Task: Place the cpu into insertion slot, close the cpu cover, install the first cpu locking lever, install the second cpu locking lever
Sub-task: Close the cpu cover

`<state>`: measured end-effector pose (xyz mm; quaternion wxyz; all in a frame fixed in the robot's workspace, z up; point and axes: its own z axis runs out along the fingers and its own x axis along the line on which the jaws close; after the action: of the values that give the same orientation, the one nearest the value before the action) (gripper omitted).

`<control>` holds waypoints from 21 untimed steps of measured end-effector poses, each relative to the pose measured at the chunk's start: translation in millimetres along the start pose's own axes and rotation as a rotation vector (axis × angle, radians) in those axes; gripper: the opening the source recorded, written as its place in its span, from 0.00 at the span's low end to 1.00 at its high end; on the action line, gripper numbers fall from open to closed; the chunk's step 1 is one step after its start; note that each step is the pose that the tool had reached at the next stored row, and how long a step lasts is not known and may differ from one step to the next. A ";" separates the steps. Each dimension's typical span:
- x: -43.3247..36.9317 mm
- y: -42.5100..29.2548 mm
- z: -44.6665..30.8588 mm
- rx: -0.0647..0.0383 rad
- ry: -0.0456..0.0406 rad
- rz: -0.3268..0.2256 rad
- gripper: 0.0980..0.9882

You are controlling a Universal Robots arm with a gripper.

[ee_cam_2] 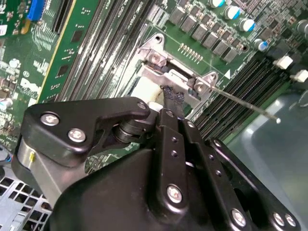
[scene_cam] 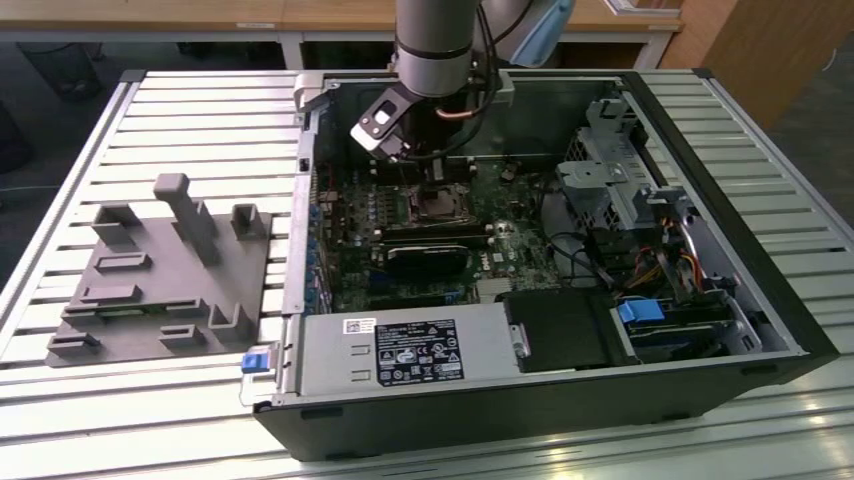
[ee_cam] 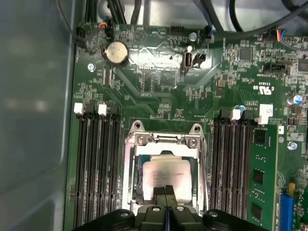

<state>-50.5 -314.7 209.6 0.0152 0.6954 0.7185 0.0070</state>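
Note:
The cpu lies flat in the insertion slot, its silvery top showing through the window of the cpu cover. The cover's metal frame lies down around the chip. My gripper hangs right over the near edge of the cpu, its black fingers pressed together with nothing between them. In the second wrist view the gripper points down at the cover, and a thin wire locking lever sticks out sideways from the socket corner. In the exterior view the gripper reaches into the open computer case over the slot.
Long black memory slots flank the socket on both sides. A dark memory module sits just in front of the socket, with the power supply nearer still. Drive cages and cables fill the exterior view's right. A grey fixture stands outside the case.

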 end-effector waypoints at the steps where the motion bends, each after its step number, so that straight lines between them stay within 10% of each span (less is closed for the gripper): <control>1: 0.0 -0.6 1.2 0.000 0.0000 0.000 0.01; 21: 0.1 -2.0 3.8 0.000 -0.0007 0.000 0.01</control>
<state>-52.4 -314.7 205.8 0.0155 0.6954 0.7185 0.0068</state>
